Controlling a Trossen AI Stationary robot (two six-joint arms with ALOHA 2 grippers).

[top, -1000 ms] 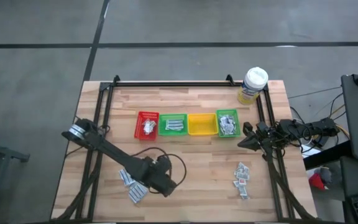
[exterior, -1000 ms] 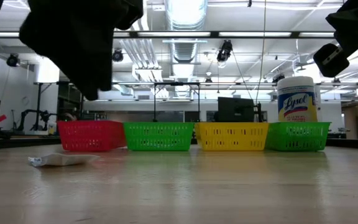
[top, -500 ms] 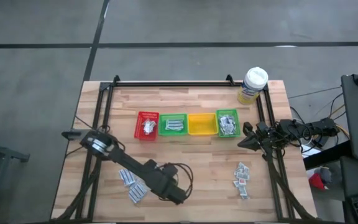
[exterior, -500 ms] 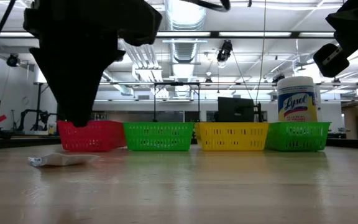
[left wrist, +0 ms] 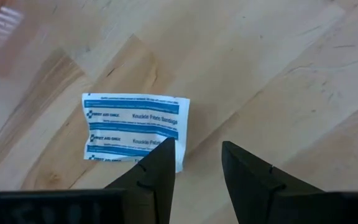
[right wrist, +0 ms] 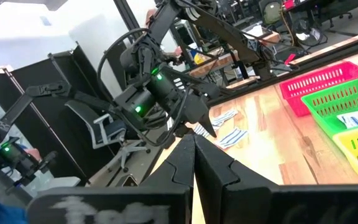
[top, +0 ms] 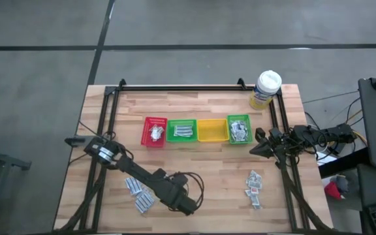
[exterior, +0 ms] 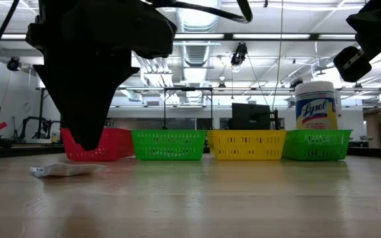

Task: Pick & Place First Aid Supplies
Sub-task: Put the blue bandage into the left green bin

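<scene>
I hold my left gripper (left wrist: 194, 165) low over the front of the desk (top: 220, 189), fingers (left wrist: 157, 171) parted and holding nothing, because the white-and-blue bandage sachet (left wrist: 135, 129) lies flat on the wood just under them. One fingertip overlaps the sachet's near corner; the other stands over bare wood beside it, so I judge the edge is what I mean to catch, since a flat packet gives nothing else to pinch. Whether I touch it yet, I cannot tell.

This sachet lies apart from the loose cluster of packets (top: 139, 194) at the front left, beside my arm. A second small heap (top: 254, 188) waits at the front right. The bins stand in a row across the middle, so each kind gets its own place: the red bin (top: 154, 131), the green bin (top: 182, 130) holding white-and-blue sachets, the yellow bin (top: 212, 130) looking empty, and a second green bin (top: 239, 129) with packets. The wipes tub (top: 266, 89) sits at the far right corner, out of the way.

My right gripper (right wrist: 194, 158) rests off to the right edge, fingers pressed together on nothing, clear of my left arm's reach.
</scene>
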